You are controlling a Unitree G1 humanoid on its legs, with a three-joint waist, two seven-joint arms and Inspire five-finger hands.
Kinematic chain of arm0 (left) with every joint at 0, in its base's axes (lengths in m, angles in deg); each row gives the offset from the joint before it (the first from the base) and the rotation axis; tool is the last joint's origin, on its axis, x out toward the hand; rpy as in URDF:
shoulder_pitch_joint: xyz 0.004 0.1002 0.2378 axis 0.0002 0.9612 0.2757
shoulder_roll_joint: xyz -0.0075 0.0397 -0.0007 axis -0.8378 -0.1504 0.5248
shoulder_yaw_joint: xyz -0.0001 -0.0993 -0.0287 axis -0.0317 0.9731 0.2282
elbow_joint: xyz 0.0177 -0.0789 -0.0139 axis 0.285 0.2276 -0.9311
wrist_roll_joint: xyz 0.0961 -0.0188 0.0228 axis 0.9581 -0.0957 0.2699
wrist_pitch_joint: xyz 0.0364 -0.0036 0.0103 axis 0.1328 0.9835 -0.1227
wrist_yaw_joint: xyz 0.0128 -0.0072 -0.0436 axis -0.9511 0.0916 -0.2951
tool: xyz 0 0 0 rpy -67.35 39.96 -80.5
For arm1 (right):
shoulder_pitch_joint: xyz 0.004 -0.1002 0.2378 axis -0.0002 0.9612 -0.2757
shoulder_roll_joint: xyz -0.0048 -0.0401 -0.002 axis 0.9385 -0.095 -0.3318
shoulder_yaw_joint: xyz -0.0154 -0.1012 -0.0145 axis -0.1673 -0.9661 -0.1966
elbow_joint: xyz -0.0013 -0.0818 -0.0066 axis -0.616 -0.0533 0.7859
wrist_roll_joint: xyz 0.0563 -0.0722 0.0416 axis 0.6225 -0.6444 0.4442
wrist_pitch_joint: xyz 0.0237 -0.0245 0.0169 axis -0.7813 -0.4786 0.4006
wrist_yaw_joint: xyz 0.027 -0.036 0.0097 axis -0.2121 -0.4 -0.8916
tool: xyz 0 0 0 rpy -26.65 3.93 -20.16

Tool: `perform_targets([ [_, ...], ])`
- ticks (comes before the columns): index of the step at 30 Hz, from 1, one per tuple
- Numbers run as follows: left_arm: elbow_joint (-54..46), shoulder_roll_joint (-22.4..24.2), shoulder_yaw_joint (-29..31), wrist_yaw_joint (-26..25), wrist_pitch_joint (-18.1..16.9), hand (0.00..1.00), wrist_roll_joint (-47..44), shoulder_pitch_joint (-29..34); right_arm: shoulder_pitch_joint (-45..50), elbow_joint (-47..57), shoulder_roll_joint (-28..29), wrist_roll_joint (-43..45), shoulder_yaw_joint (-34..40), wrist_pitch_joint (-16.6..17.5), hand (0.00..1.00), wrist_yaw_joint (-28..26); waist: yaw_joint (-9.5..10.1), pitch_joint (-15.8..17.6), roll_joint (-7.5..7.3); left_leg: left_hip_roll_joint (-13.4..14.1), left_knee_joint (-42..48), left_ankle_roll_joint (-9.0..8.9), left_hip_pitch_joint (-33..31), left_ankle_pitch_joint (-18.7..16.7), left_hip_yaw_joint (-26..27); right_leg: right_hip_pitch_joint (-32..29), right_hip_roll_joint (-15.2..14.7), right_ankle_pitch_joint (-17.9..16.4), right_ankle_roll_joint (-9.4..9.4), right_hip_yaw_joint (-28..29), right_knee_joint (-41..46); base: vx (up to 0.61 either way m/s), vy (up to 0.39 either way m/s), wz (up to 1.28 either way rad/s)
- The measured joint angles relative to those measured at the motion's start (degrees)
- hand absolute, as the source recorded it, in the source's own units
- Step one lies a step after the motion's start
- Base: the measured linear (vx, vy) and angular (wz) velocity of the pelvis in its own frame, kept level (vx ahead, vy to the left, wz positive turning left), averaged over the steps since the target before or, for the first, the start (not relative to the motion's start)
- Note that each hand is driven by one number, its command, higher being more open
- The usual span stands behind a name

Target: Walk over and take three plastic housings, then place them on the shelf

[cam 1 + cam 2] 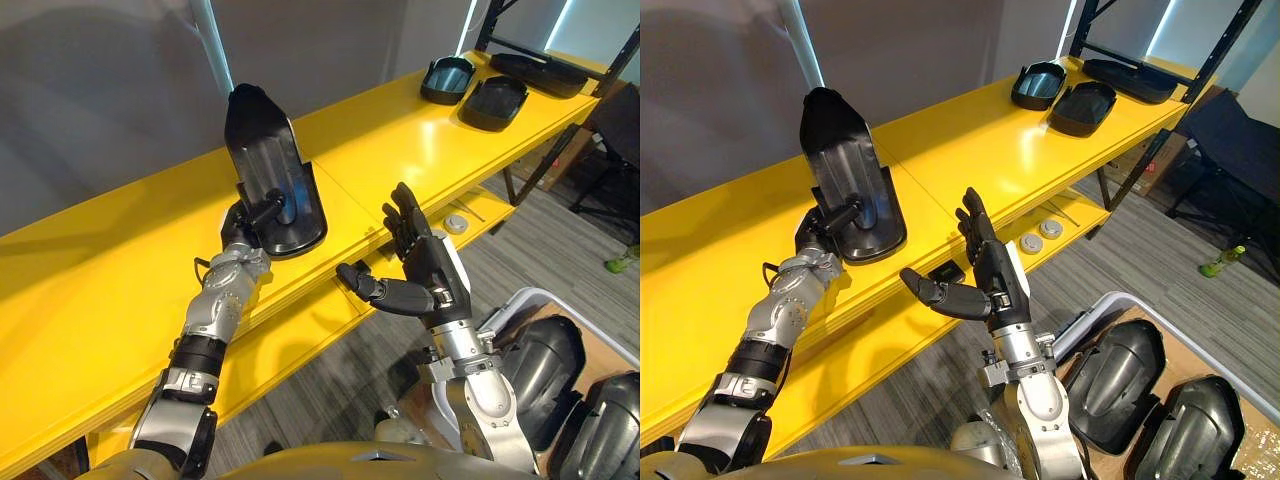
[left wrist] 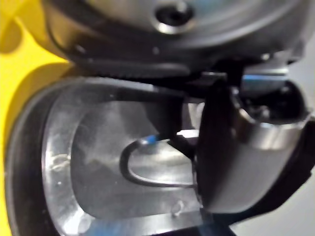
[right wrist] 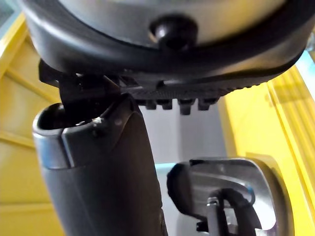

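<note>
A housing (image 1: 265, 160) stands on the shelf (image 1: 90, 300), left of the right hand (image 1: 430, 265); three housings (image 1: 493, 102) lie at its far right end, more housings (image 1: 1115, 375) in a bin (image 1: 1108, 300) below.

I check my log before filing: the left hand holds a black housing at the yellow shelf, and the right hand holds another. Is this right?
Not quite. The left hand does hold a black housing at the yellow shelf, but the right hand is open and empty; the left eye view shows it.
</note>
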Motion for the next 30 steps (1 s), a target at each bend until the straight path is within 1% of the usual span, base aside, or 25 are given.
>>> perform_targets([
  [3, 1.8, 0.2, 0.0, -0.4, 0.0, 0.00, 0.0, -0.5, 0.0, -0.1, -1.0, 0.1, -1.0, -0.7, 1.00, 0.0, -0.22, -0.5, 0.76, 0.0, 0.0, 0.10, 0.0, 0.1, -0.2, 0.0, 0.0, 0.0, 0.03, 0.0, 0.0, 0.00, 0.000, 0.00],
  [5, 4.6, 0.5, 0.0, -0.6, 0.1, 0.00, 0.1, -2.2, 0.2, -0.1, -2.1, 0.1, -1.8, -1.3, 1.00, 0.0, -0.23, -0.7, 1.17, 0.0, 0.0, 0.12, 0.0, 0.3, -0.3, 0.1, 0.0, 0.1, 0.10, 0.0, 0.0, -0.02, 0.000, 0.01],
  [6, 5.1, 0.6, -0.1, -0.7, 0.1, 1.00, 0.1, -2.5, 0.3, -0.1, -2.2, 0.1, -2.1, -1.3, 1.00, -0.1, -0.23, -0.7, 1.19, 0.1, 0.0, 0.12, 0.0, 0.4, -0.3, 0.1, 0.0, 0.1, 0.13, -0.1, 0.0, -0.05, -0.004, 0.02],
  [10, 7.0, 0.6, -0.3, -1.2, -0.4, 1.00, 1.2, -3.1, 0.3, -0.1, -2.2, 0.6, -4.2, -2.1, 1.00, -0.1, -0.83, -0.6, 1.08, 0.1, -0.1, 0.12, -0.3, 0.6, -0.3, -0.2, 0.1, 0.1, 0.35, 0.0, 0.0, -0.05, -0.004, -0.01],
  [14, 7.5, 0.4, -1.5, -3.7, -1.4, 1.00, 2.5, -4.8, 0.2, -0.1, -2.3, 1.4, -4.8, -2.5, 1.00, 0.0, -0.90, -0.3, 1.04, 0.1, -0.1, 0.40, -1.6, 1.2, -0.3, -1.9, 0.1, 0.6, 0.93, 0.4, 0.1, -0.04, -0.002, 0.00],
  [17, 8.4, 0.6, -2.3, -9.2, -1.4, 1.00, 2.8, -6.7, -0.1, -0.2, -2.8, 1.4, -5.9, -2.5, 1.00, 0.8, -1.41, 0.5, 0.94, 0.1, -0.1, 0.51, -1.9, 1.5, -0.3, -2.0, 0.2, 0.8, 1.04, 0.4, 0.0, -0.01, 0.000, 0.00],
  [20, 9.4, 0.7, -2.1, -13.3, -1.1, 1.00, 2.9, -9.1, -0.3, -0.2, -3.6, 1.4, -6.9, -2.6, 1.00, 1.9, -1.57, 1.5, 0.65, 0.4, -0.1, 0.48, -2.2, 1.9, 0.0, -2.8, 0.5, 0.8, 1.20, 0.7, 0.1, -0.05, -0.014, -0.08],
  [21, 10.4, 0.7, -1.6, -14.5, -0.9, 1.00, 2.9, -10.4, -0.3, -0.2, -4.1, 1.4, -7.6, -2.7, 1.00, 2.3, -1.59, 2.1, 0.44, 0.9, -0.1, 0.35, -2.3, 2.0, 0.2, -2.9, 0.7, 0.8, 1.19, 1.2, 0.0, -0.06, -0.027, -0.08],
  [23, 11.3, 0.7, -0.1, -16.1, -0.6, 1.00, 2.8, -12.3, -0.3, -0.2, -4.4, 1.4, -8.2, -3.0, 1.00, 2.4, -1.72, 3.0, 0.17, 1.1, -0.1, 0.27, -2.5, 2.1, 0.4, -3.2, 1.3, 0.8, 1.22, 1.9, 0.0, -0.07, -0.028, -0.08],
  [25, 11.9, 0.7, 0.5, -18.1, -0.6, 1.00, 2.9, -13.8, -0.2, -0.2, -4.4, 1.4, -9.1, -3.1, 1.00, 3.2, -2.05, 3.1, 0.23, 1.6, -0.1, 0.17, -3.4, 2.5, 0.5, -4.2, 1.6, 0.8, 1.30, 2.0, 0.0, -0.06, -0.038, -0.04],
  [30, 13.7, 1.6, 2.5, -22.5, -2.9, 1.00, 2.8, -15.4, 0.3, -0.2, -4.4, 1.6, -11.5, -3.1, 1.00, 3.6, -3.07, 3.4, 0.12, 2.2, -0.1, 0.00, -4.0, 3.2, 0.9, -4.8, 2.5, 1.1, 1.68, 2.0, 0.0, 0.00, -0.007, -0.02],
])
